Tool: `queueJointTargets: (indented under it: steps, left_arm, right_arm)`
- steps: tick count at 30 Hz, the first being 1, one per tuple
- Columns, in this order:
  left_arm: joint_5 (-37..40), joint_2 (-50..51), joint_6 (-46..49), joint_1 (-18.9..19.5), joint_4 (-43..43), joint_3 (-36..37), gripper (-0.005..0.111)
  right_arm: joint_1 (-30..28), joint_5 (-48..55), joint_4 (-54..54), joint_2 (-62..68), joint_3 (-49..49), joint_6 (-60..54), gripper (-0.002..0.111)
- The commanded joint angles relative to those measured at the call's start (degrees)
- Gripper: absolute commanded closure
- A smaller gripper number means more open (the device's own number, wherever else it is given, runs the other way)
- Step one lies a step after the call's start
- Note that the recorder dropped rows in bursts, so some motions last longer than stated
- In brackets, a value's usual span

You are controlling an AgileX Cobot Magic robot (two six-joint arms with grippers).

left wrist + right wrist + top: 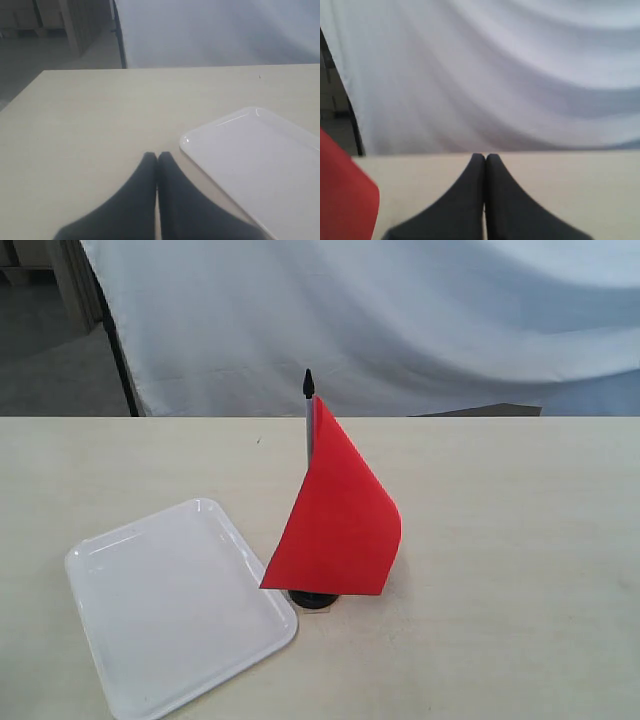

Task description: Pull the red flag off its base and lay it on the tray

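Observation:
The red flag (340, 515) stands upright in its black base (314, 598) at the middle of the table, its pointed black pole tip at the top. Just left of the base lies the white tray (170, 605), with nothing on it. Neither arm shows in the exterior view. In the left wrist view my left gripper (157, 157) is shut and holds nothing, a short way from a corner of the tray (260, 160). In the right wrist view my right gripper (485, 158) is likewise shut on nothing, with a piece of the red flag (342, 197) at the frame's edge.
The pale wooden table (520, 540) spreads wide to the right of the flag. A white cloth backdrop (400, 320) hangs behind the table's far edge, with a dark stand leg (118, 350) at its left side.

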Motion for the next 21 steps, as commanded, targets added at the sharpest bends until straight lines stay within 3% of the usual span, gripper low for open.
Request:
queueJointTargets:
  steps: [1,8,14,21]
  left_arm:
    - [0.2,-0.2,-0.4,-0.2,0.2,0.1,0.107]
    - [0.2,-0.2,-0.4,-0.2,0.2,0.1,0.107]
    - [0.2,-0.2,-0.4,-0.2,0.2,0.1,0.107]
    - [0.2,-0.2,-0.4,-0.2,0.2,0.1,0.107]
  right_arm:
    - [0.1,-18.3,-0.1,-0.3,0.1,-0.1,0.109]
    - [0.1,-37.1,-0.1,-0.3,0.1,0.7,0.109]
    - [0.1,-38.4,-0.1,-0.3,0.1,15.8,0.109]
    - [0.1,-45.3,0.1,-0.3,0.1,20.8,0.109]
